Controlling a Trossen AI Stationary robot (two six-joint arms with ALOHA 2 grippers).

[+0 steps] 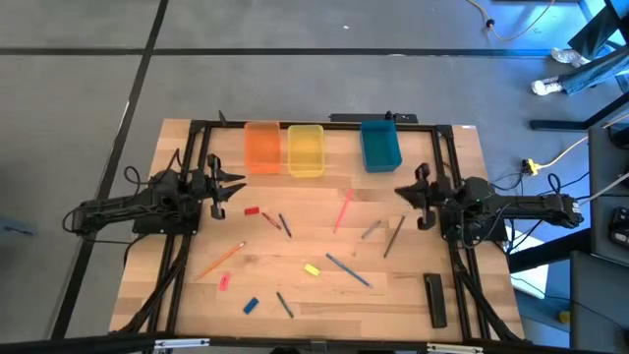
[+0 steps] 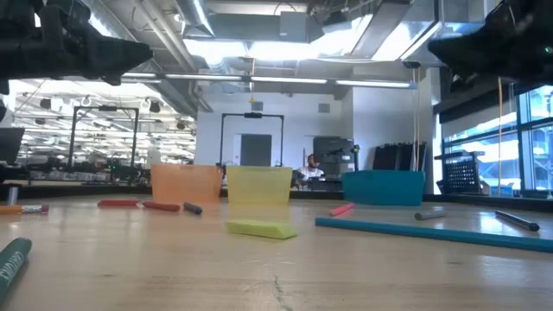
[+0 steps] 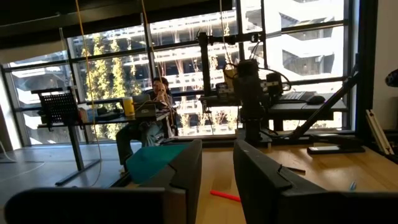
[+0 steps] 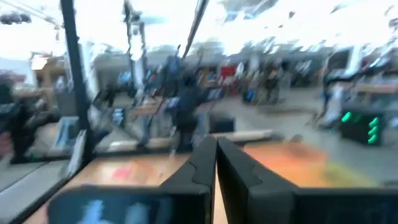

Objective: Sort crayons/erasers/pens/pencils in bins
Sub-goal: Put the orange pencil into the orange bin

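Note:
Three bins stand in a row at the table's far edge: orange, yellow and teal. Erasers lie flat on the table: red, yellow, pink and blue. Pens, pencils and crayons lie scattered between them, among them a pink crayon, an orange pencil and a blue pen. My left gripper hovers open and empty at the left, near the orange bin. My right gripper hovers shut and empty at the right, near the teal bin.
A long black bar lies at the near right. A dark frame runs round the table behind the bins and along both sides. In the low view the yellow eraser and blue pen lie in front of the bins.

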